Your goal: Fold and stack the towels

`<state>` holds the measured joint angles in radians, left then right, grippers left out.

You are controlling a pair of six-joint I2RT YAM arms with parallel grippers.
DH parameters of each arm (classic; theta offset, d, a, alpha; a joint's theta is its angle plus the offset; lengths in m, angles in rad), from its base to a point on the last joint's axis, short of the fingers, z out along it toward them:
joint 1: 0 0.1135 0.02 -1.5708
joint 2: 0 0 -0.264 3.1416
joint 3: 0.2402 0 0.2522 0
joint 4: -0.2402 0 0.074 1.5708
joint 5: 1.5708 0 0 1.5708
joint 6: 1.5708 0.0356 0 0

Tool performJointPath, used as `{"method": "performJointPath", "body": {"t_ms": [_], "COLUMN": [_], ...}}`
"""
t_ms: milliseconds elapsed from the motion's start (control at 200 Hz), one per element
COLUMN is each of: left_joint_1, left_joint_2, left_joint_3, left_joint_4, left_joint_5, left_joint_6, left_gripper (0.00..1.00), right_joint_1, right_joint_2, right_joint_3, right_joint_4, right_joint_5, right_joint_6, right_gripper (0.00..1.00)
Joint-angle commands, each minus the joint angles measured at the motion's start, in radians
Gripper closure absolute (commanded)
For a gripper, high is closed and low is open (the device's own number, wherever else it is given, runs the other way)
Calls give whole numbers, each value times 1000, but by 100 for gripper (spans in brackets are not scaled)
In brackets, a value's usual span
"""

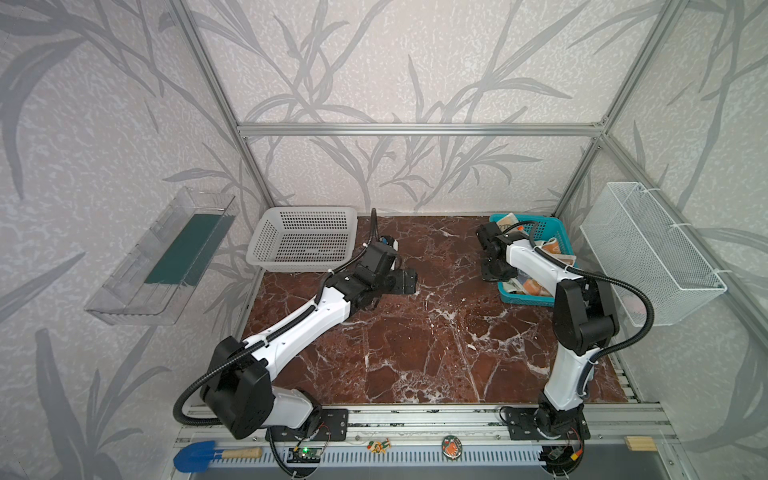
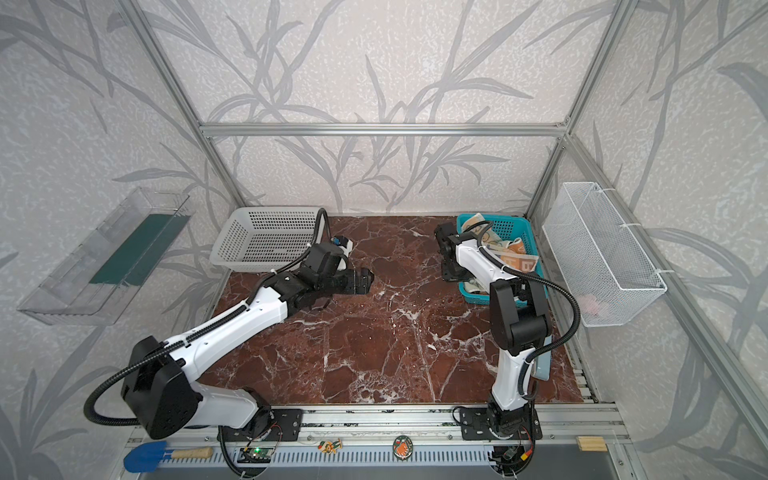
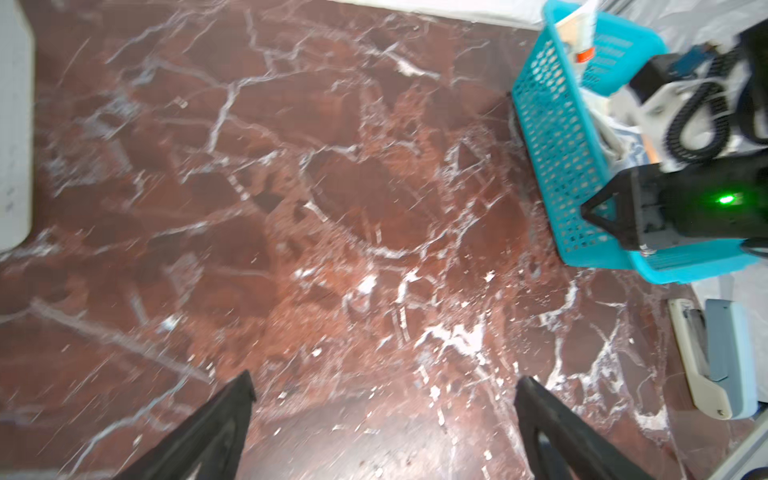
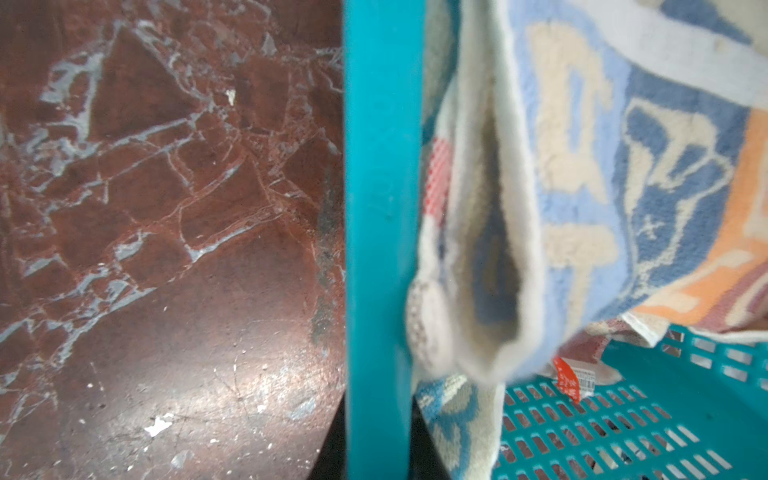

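Towels (image 4: 582, 187): soft looped terry, crumpled, printed blue, cream and orange. Heaped in a teal perforated plastic basket (image 1: 509, 296), far right on the glossy veined red-brown marble tabletop (image 1: 415, 340).
Left gripper (image 3: 384, 384): tapered black jaws wide apart over bare tabletop.
Right gripper (image 1: 496, 269): at the basket's left rim; jaws nearly closed.

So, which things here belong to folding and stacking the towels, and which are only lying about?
Belong to the job: towels; teal basket holding them.
Just lying about: white basket, blue shovel, stapler, wire basket and clear tray on the walls.
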<state>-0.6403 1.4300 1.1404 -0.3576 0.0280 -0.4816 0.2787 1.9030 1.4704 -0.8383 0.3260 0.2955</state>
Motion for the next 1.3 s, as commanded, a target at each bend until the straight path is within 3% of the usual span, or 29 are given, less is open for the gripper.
{"method": "performJointPath", "body": {"t_ms": [0, 280, 375, 450, 750, 950, 1295], "left_joint_1": [-29, -95, -108, -118, -149, -182, -202], "left_joint_2": [44, 143, 161, 163, 117, 122, 182], "left_joint_3": [73, 173, 192, 195, 184, 227, 294], "left_joint_4": [1, -1, -4, -10, -39, -70, -68], "left_joint_5": [-28, -56, -65, -74, -143, -208, -211], "left_joint_6": [13, 18, 12, 11, 33, 87, 120], "left_gripper": [1, 1, 1, 1, 1, 1, 1], "right_joint_1": [-24, -49, -49, -49, -49, -64, -160], "right_joint_2": [-12, -36, -43, -61, -223, -316, -169], "right_joint_3": [-16, -47, -43, -45, -40, -29, 31], "right_joint_4": [34, 56, 43, 38, 22, 34, 58], "right_joint_5": [-4, 0, 17, 11, -97, -34, -71], "right_joint_6": [-86, -168, -175, -176, -127, -92, -5], "right_gripper": [100, 100, 86, 84, 28, 0, 0]}}
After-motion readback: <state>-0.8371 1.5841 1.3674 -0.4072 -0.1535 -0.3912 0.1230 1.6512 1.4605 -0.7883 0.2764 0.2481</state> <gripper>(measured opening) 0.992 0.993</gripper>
